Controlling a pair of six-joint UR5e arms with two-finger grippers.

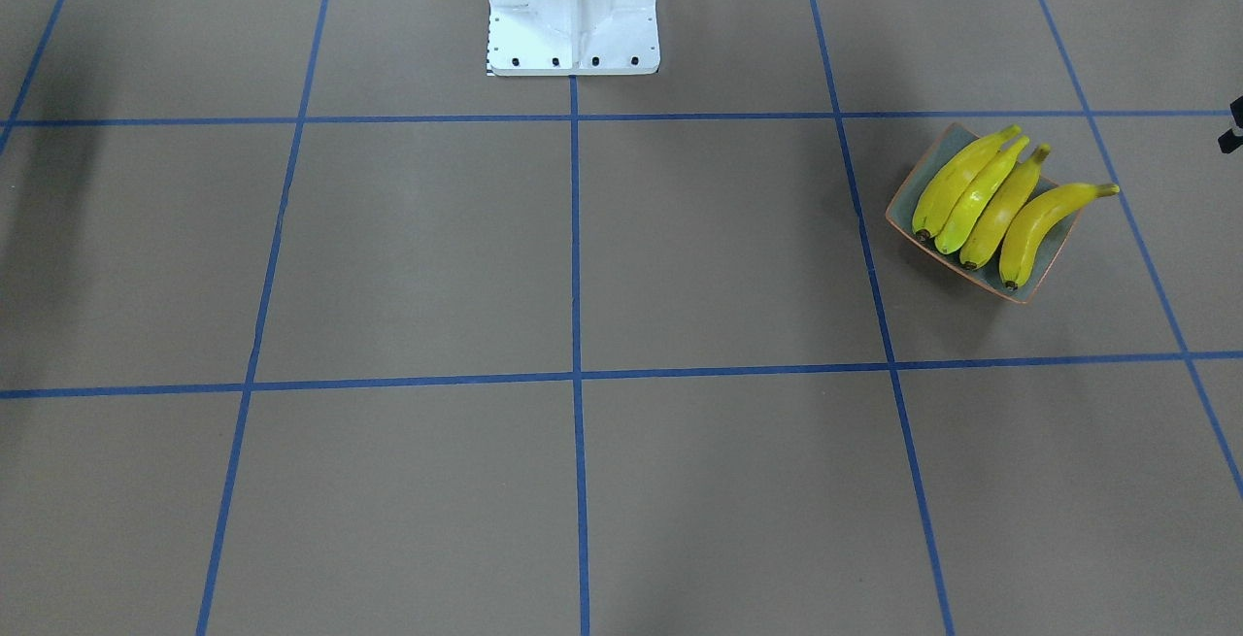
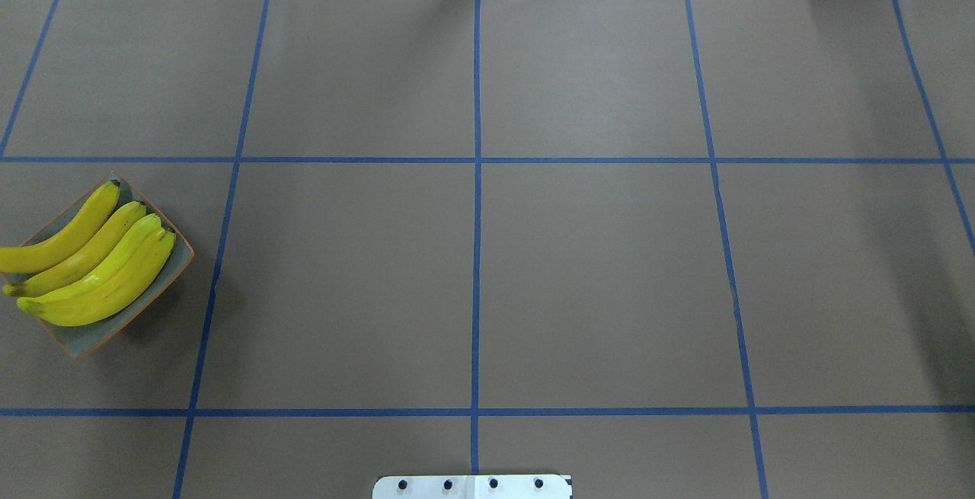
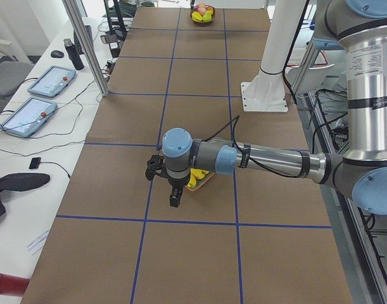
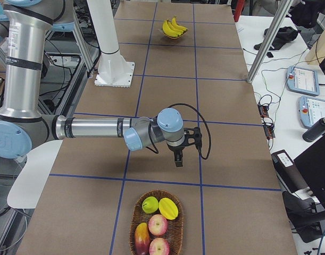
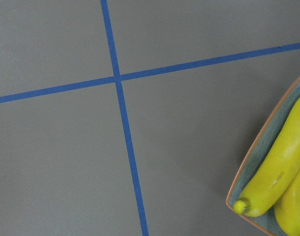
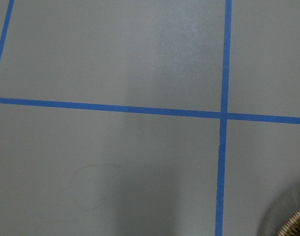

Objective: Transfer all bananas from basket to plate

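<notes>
1. All four bananas (image 1: 1000, 204) lie side by side on the plate (image 2: 91, 337), at the end of the desk (image 1: 583, 257) on the robot's left. The basket (image 4: 133, 223) at the opposite end shows only other fruit (image 4: 158, 226), so we judge the transfer done.
2. The outermost banana overhangs the plate's rim, so a knock could roll it onto the desk.
3. The left gripper (image 3: 174, 197) hangs well above the level of the plate, and a careless lowering of that arm could shove it.
4. The left gripper and the right gripper (image 4: 178, 158) show only in the side views, and their jaws are apart.
5. From the left side the arm hides most of the plate. The basket's near edge is cut off, and we cannot rule out a banana beneath the fruit.
</notes>
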